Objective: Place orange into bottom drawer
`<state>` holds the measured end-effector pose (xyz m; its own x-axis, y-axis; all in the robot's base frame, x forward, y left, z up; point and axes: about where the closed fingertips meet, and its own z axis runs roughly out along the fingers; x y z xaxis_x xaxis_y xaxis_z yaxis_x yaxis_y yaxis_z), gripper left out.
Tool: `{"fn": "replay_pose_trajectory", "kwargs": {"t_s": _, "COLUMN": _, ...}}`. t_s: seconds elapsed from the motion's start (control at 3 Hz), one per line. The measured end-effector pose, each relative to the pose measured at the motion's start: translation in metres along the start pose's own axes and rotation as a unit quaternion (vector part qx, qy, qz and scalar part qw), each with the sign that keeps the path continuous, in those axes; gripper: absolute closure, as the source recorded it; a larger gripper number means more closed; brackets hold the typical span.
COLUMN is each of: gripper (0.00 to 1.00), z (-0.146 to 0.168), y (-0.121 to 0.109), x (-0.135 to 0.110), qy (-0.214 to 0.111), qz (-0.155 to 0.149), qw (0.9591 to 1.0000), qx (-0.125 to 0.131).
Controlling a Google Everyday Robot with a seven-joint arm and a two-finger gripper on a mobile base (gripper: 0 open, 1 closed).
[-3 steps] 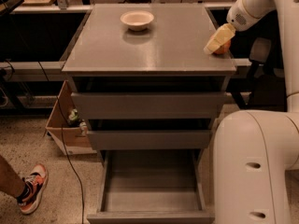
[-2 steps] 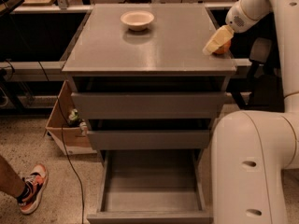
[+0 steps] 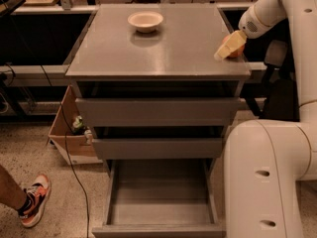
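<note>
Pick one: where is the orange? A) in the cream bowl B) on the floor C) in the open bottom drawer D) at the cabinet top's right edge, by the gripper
D: the orange is at the right edge of the cabinet top, just behind the gripper; the bowl and bottom drawer show no orange.

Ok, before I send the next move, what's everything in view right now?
orange: one, orange, right edge of cabinet top, partly hidden by the gripper
bottom drawer: one, grey, pulled open
upper drawers: two, grey, above it
cabinet: one, grey, centre
bowl: one, cream, far middle of cabinet top
cardboard box: one, brown, floor left of cabinet
shoe: one, orange and white, on a person's foot, bottom left
gripper: one, pale yellow, at the orange
arm: one, white, right side
</note>
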<state>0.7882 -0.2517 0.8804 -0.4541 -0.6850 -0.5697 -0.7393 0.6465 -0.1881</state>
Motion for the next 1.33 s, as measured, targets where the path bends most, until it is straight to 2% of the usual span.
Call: {"fn": "replay_pose_trajectory", "kwargs": {"t_s": 1.33, "gripper": 0.0, "z": 0.018, "y": -0.004, "x": 0.015, "qy": -0.005, "qz": 0.018, "qw": 0.9998, "qx": -0.008}}
